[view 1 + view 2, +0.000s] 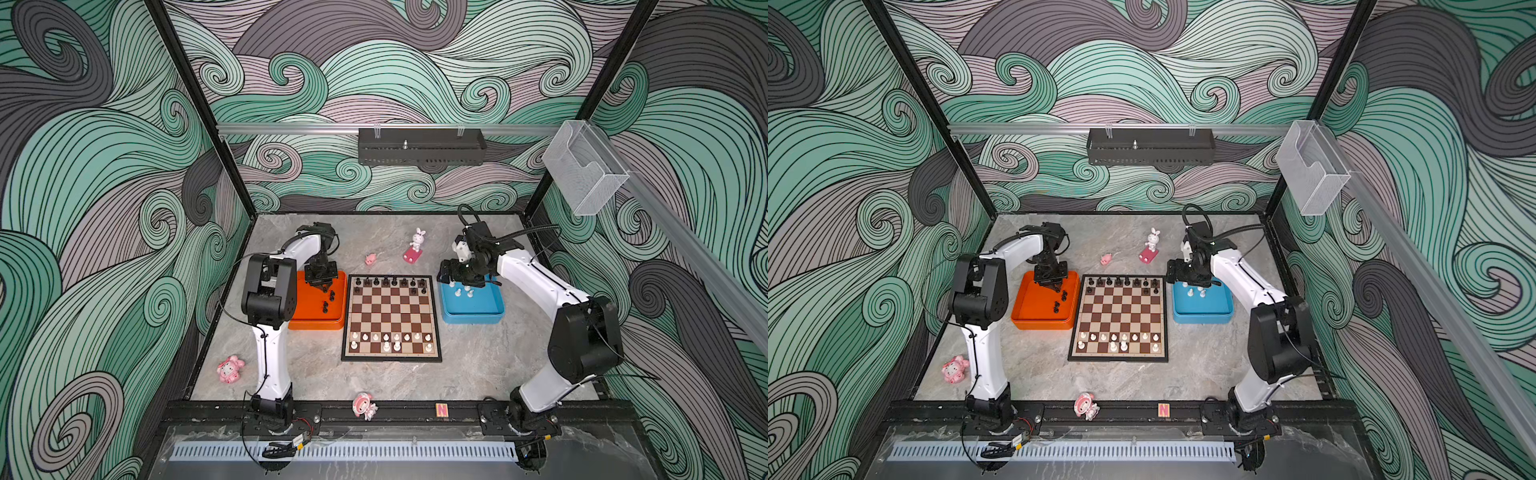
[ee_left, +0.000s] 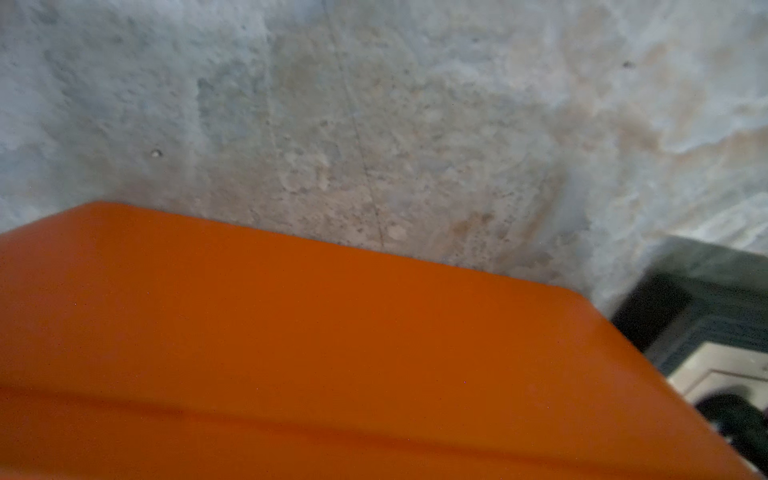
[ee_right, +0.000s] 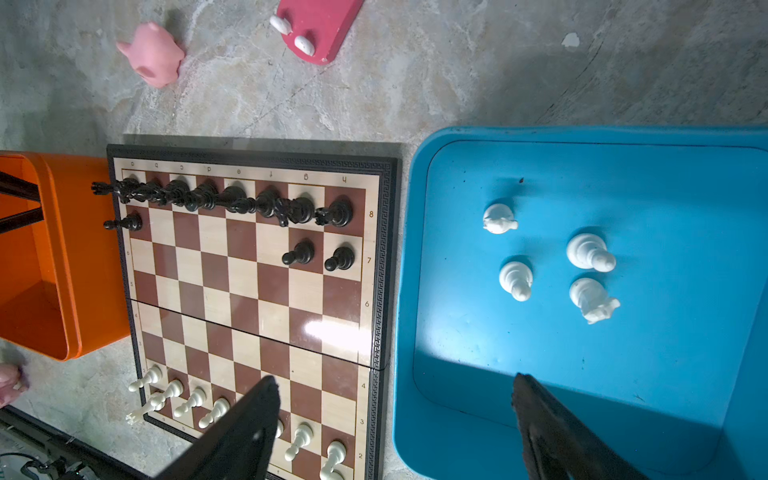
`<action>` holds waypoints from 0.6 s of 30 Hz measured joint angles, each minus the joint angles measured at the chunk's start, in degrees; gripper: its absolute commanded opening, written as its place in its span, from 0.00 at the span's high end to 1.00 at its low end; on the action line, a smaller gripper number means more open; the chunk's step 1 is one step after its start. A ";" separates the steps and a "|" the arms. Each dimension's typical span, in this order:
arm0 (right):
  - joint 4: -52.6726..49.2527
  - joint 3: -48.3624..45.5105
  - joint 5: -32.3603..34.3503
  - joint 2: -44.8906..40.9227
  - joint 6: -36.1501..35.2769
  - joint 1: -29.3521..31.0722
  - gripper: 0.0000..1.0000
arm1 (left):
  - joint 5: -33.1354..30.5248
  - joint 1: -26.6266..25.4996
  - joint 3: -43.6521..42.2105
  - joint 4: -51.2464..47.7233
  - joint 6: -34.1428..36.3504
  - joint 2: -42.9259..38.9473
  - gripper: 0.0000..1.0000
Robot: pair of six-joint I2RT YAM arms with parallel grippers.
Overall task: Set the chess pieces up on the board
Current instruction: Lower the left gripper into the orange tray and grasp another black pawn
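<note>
The board (image 1: 390, 316) lies mid-table, with black chess pieces (image 1: 390, 282) along its far rows and white ones (image 1: 390, 338) along its near rows. Two black pieces (image 1: 328, 301) stand in the orange tray (image 1: 316, 321). My left gripper (image 1: 326, 287) points down into that tray just behind them, fingers drawn close together; anything between them is hidden. The left wrist view shows only the orange tray (image 2: 291, 353), table and a corner of the board. My right gripper (image 3: 395, 378) hangs open and empty over the blue tray's (image 3: 623, 374) board-side rim. Several white pieces (image 3: 516, 278) stand in that tray.
A small pink pig (image 1: 370, 259) and a white rabbit on a pink base (image 1: 415, 245) stand behind the board. A pink figurine (image 1: 230, 369) lies at the front left, and another (image 1: 364, 406) sits on the front rail.
</note>
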 measured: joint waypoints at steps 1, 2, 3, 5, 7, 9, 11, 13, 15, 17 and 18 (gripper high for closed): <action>0.00 0.00 0.00 0.00 0.00 0.00 0.12 | -0.09 0.00 0.00 0.00 0.02 0.00 0.84; -0.02 0.00 0.00 0.00 0.00 0.00 0.12 | -0.17 0.00 0.00 0.02 0.02 0.00 0.86; 0.00 0.00 0.00 0.00 0.00 0.00 0.12 | -0.24 0.00 0.00 0.00 0.11 0.00 0.87; -0.02 0.00 0.00 0.00 0.00 0.00 0.12 | -0.33 -0.02 0.00 -0.02 0.11 0.00 0.88; -0.02 0.00 0.00 0.00 0.00 0.00 0.12 | -0.50 -0.04 0.00 -0.09 0.11 0.00 0.88; 0.00 0.00 0.00 0.00 0.00 -0.07 0.12 | -0.85 -0.09 0.04 -0.33 0.20 0.00 0.89; -0.02 0.00 0.00 0.00 0.00 -0.15 0.12 | -1.22 -0.26 0.24 -0.74 0.33 0.00 0.90; 0.00 0.00 0.00 0.00 0.00 -0.24 0.12 | -1.40 -0.50 0.85 -1.55 0.59 0.00 0.90; -0.02 0.00 0.00 0.00 0.00 -0.26 0.12 | -1.57 -0.85 1.66 -2.38 0.92 -0.20 0.90; -0.02 0.00 0.00 0.00 0.00 -0.26 0.12 | -1.99 -1.36 2.27 -3.32 1.27 -0.85 0.90; -0.02 0.00 0.00 0.00 0.00 -0.24 0.12 | -2.23 -1.62 2.71 -3.98 1.36 -1.22 0.90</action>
